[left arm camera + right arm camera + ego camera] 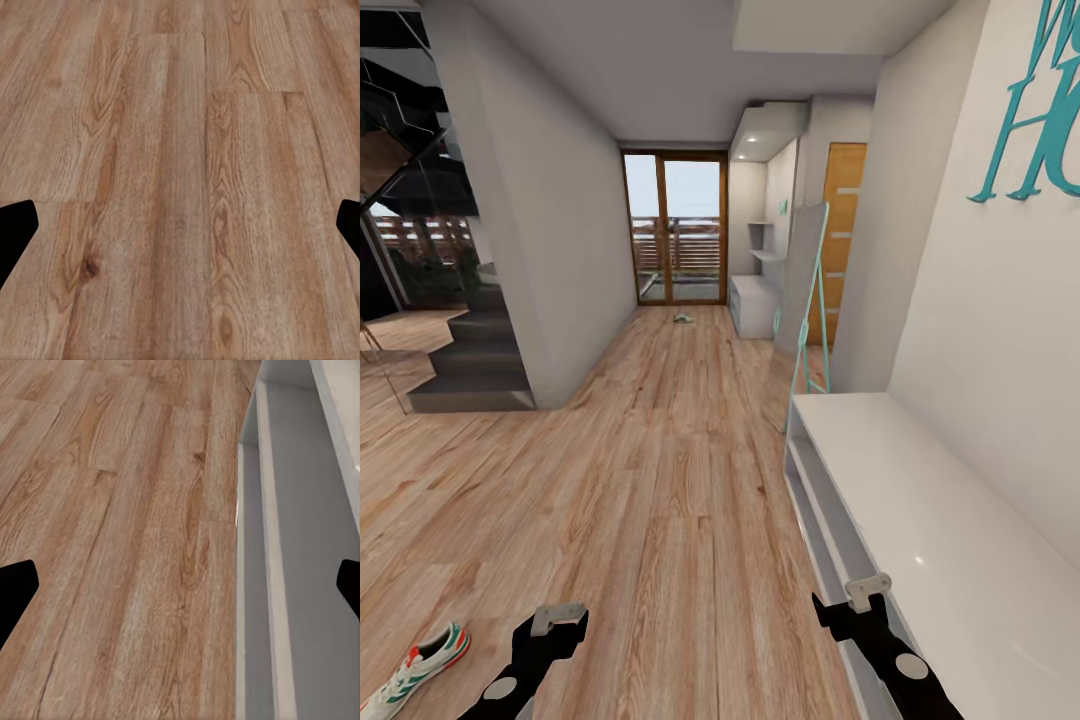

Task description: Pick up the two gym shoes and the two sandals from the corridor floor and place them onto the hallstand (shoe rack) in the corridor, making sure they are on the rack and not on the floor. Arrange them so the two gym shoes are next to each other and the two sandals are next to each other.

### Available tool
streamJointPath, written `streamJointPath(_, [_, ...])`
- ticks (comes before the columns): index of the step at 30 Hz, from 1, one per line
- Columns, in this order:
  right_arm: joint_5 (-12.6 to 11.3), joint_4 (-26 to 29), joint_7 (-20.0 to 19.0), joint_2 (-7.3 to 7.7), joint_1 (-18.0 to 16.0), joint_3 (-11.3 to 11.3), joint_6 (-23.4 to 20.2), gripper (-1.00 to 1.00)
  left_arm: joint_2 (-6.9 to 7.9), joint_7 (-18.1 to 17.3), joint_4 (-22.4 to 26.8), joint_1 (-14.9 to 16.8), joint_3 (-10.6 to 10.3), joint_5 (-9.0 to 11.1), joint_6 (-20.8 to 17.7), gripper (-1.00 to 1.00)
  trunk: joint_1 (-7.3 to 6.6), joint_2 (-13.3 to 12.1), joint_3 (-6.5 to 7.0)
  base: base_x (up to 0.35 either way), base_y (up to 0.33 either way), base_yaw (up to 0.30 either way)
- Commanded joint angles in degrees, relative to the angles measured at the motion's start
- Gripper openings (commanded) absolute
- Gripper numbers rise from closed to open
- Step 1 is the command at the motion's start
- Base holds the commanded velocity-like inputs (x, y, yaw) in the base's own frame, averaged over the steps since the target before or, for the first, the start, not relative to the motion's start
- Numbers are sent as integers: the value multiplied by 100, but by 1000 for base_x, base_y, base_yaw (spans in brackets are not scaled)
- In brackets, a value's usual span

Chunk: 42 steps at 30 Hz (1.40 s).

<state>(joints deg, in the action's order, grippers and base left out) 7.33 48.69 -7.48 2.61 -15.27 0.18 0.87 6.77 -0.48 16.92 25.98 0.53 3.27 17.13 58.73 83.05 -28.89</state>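
While I'm parked in the corridor, this is what my cameras give me, left to right:

Stairs: dark steps (470,365) off at the far left, past the wall corner.

Gym shoe: one white sneaker (415,668) with green stripes and a red-orange heel, lying on the corridor floor (660,480) at the bottom-left corner of my head view, just left of my left arm. I can't find its mate.

Left gripper (558,616): hanging over bare planks, nothing between the fingers. In the left wrist view the dark fingertips (16,229) sit at opposite edges, so it's spread wide.

Far end: glass door (675,228), with something small and pale (683,319) on the floor in front of it. Too tiny to tell what it is.

Hallstand (753,305): the low white unit with stepped shelves above it, way down the corridor on the right wall.

Mirror: teal-framed one (800,290) leaning beside the near bench.

Right gripper (865,592): also spread wide and holding nothing, hovering at the front edge of the white bench (920,520).

Right wrist view: floor next to the bench's open shelves (289,547).
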Motion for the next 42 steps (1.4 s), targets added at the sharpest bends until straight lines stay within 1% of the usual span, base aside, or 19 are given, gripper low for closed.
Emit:
streamJointPath(1, [58,1,-8,2,-3,1,9,100,0,-5,-5,4,0,34,16,100,0,3,-6,9,0,0])
streamJointPath(8, [58,2,-8,2,-3,0,9,100,0,-5,-5,4,0,34,11,100,0,3,-6,93,-1,0])
streamJointPath(20, [58,7,-8,2,-3,0,9,100,0,-5,-5,4,0,34,12,100,0,3,-6,227,-62,0])
streamJointPath(32, [58,1,-8,1,-3,7,9,100,0,-4,-5,4,0,34,10,100,0,3,-6,60,-10,0])
streamJointPath(42, [58,2,-8,-2,-3,8,9,100,0,-4,-5,4,0,34,10,100,0,3,-6,264,0,0])
